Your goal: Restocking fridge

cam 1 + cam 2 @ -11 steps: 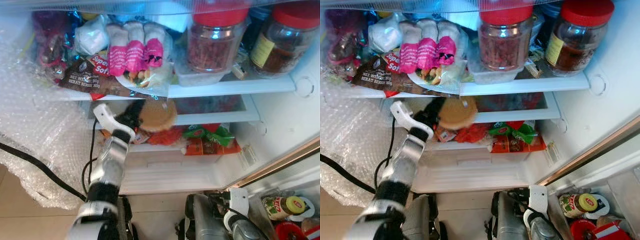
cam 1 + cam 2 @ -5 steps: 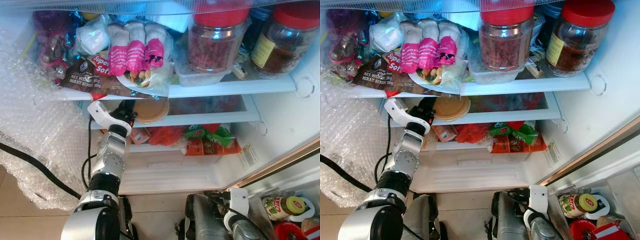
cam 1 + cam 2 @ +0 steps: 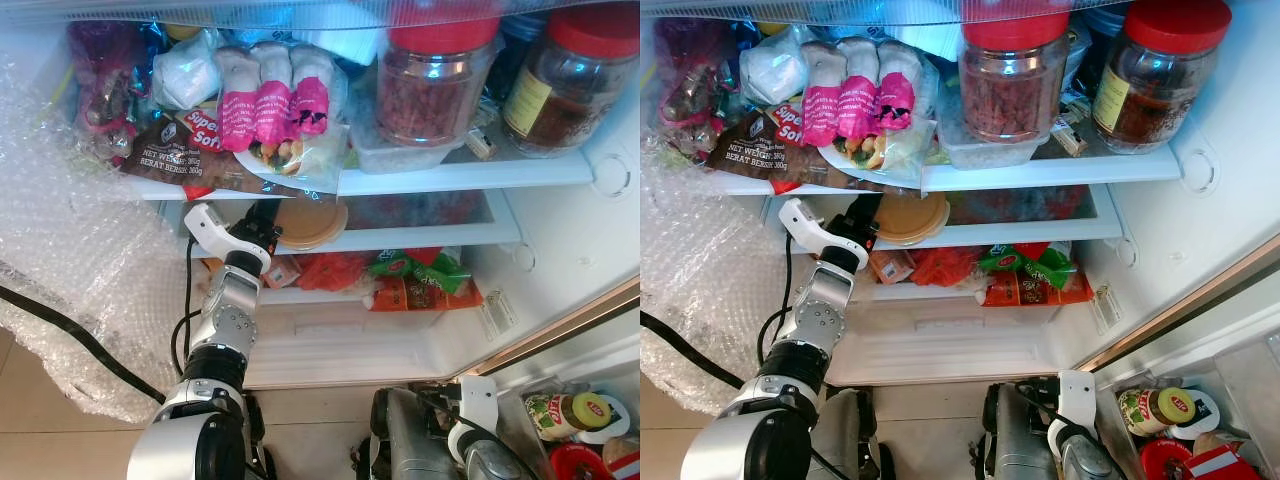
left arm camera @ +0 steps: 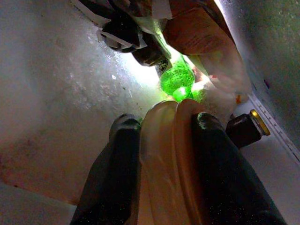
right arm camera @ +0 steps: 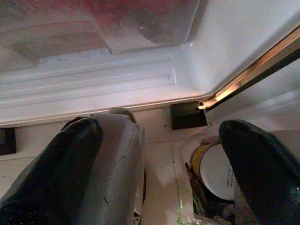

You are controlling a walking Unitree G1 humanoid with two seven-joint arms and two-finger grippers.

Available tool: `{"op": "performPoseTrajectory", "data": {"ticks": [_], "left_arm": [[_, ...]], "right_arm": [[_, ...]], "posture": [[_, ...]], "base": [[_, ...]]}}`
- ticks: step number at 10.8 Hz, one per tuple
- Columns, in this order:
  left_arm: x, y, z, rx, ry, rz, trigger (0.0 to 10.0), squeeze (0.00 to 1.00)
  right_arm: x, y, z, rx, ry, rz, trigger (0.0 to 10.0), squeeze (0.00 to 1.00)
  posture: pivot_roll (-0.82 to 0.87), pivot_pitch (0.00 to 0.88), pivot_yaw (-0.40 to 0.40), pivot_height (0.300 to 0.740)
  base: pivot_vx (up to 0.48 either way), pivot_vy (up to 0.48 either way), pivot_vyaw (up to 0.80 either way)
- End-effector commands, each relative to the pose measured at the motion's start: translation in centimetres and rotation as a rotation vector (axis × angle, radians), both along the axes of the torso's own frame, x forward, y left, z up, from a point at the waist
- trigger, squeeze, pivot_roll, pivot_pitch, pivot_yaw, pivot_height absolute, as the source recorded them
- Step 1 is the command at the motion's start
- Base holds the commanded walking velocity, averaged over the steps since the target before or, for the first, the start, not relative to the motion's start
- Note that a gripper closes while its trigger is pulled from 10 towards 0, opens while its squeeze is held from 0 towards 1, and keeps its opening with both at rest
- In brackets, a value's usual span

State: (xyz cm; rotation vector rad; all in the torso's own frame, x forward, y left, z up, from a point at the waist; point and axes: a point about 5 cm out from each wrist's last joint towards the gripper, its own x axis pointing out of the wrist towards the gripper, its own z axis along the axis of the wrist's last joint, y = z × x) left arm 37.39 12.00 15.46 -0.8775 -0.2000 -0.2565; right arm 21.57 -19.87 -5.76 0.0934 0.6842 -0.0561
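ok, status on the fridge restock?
Left gripper shut on tan round container, pushed onto middle shelf. Right gripper open, idle low by fridge base. Brown bread bag overhangs above the wrist.

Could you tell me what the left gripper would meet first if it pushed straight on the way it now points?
Probably the bright green item straight ahead. The left gripper, shut on a tan round container, points deep into the middle shelf. Depth is unclear, though.

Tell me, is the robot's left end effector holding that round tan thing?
Yes, the left end effector has its two black fingers pressed on either side of the round tan container on the middle shelf.
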Motion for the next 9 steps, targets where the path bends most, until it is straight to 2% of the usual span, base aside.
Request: {"op": "performPoseTrajectory", "data": {"ticks": [1, 3, 4, 6, 8, 9], "left_arm": [[-0.11, -0.28, -0.72, -0.021, 0.029, -0.019, 10.0, 0.32], [-0.18, -0.26, -0.57, -0.013, 0.012, -0.029, 10.0, 0.45], [-0.26, -0.24, -0.41, 0.025, -0.007, -0.038, 10.0, 0.47], [-0.3, -0.33, -0.42, 0.02, -0.007, -0.042, 10.0, 0.56], [-0.23, -0.54, -0.23, 0.035, -0.015, -0.047, 10.0, 0.55], [-0.26, -0.67, -0.11, 0.037, -0.024, -0.056, 10.0, 0.8]], "right_arm": [[-4.52, 0.68, -2.89, 0.013, 0.214, 0.009, 10.0, 0.0], [-4.53, 0.73, -2.9, 0.014, 0.214, 0.009, 10.0, 0.0], [-4.54, 0.75, -2.91, 0.013, 0.215, 0.01, 10.0, 0.0], [-4.5, 0.8, -2.89, 0.015, 0.213, 0.01, 10.0, 0.0], [-4.46, 0.81, -2.88, 0.015, 0.213, 0.01, 10.0, 0.0], [-4.46, 0.81, -2.88, 0.014, 0.213, 0.008, 10.0, 0.0]], "posture": [[-0.08, 0.229, 0.039, 0.606], [-0.08, 0.226, 0.04, 0.606], [-0.07, 0.224, 0.04, 0.606], [-0.07, 0.227, 0.042, 0.606], [-0.07, 0.228, 0.043, 0.606], [-0.08, 0.23, 0.043, 0.606]], "base": [[0.0, 0.0, 0.0], [0.0, 0.0, 0.0], [0.0, 0.0, 0.0], [0.0, 0.0, 0.0], [0.0, 0.0, 0.0], [0.0, 0.0, 0.0]]}}
